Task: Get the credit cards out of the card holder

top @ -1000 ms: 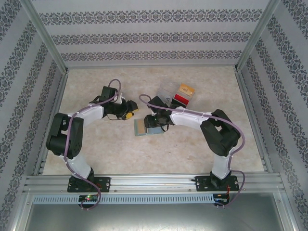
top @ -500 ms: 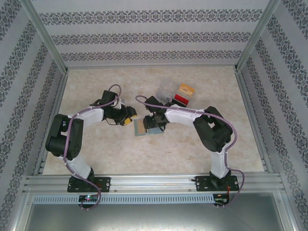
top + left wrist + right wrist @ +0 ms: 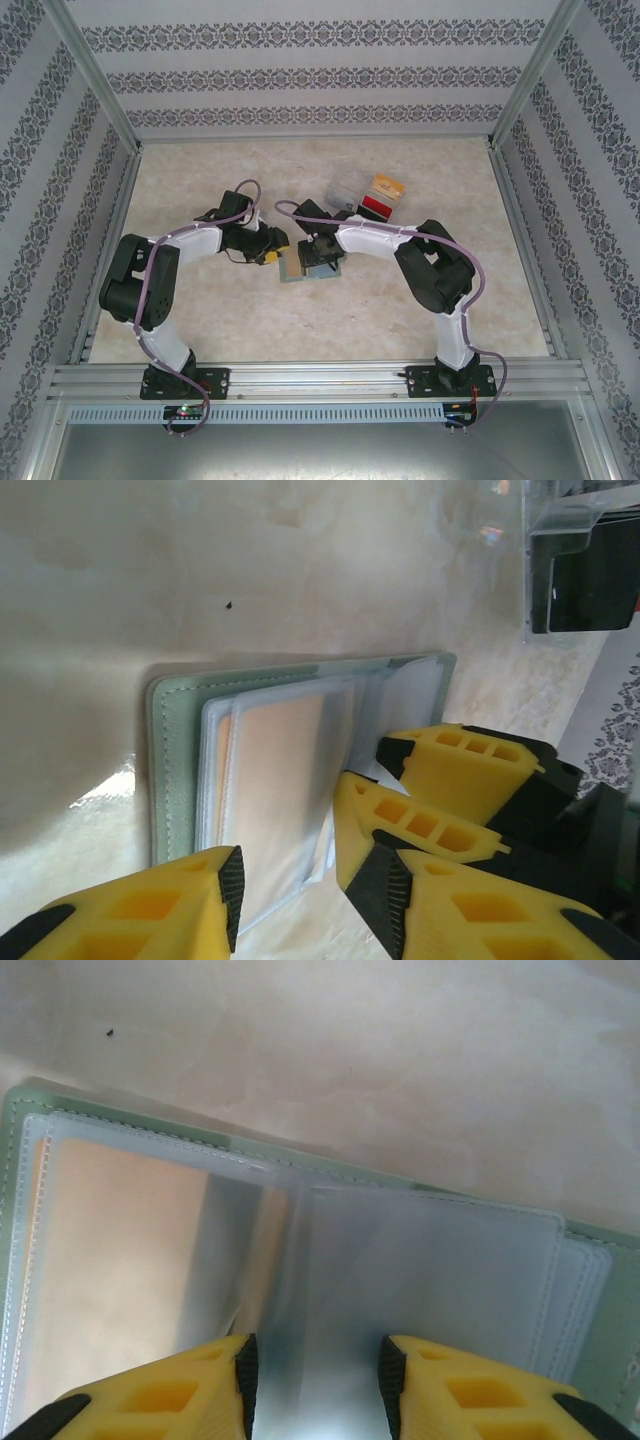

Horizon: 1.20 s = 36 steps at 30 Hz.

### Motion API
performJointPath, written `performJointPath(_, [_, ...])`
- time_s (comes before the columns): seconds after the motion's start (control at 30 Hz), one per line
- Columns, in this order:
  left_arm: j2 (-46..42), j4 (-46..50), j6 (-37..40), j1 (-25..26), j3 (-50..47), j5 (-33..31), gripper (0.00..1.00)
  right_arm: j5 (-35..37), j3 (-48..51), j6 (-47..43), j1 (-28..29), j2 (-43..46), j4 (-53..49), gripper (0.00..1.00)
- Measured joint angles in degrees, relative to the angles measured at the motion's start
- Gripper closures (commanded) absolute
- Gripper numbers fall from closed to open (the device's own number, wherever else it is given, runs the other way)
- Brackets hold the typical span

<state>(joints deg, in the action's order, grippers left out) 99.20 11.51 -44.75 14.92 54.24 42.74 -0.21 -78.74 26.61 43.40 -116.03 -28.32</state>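
Beige tabletop carries the open grey-green card holder, orange card in sleeve.

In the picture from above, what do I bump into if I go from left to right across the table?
The left arm's elbow → left hand → card holder → clear tray → orange card → right arm's elbow.
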Motion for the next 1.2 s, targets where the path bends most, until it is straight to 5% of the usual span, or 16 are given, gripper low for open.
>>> performJointPath(1.0, [5.0,1.9,2.1,1.9,3.3,-0.1,0.56,0.8,-0.2,0.0,0.0,-0.3,-0.2,0.64])
performJointPath(1.2, [5.4,2.2,2.6,2.5,4.0,0.3,0.62,0.4,-0.2,0.0,-0.1,-0.3,-0.1,0.64])
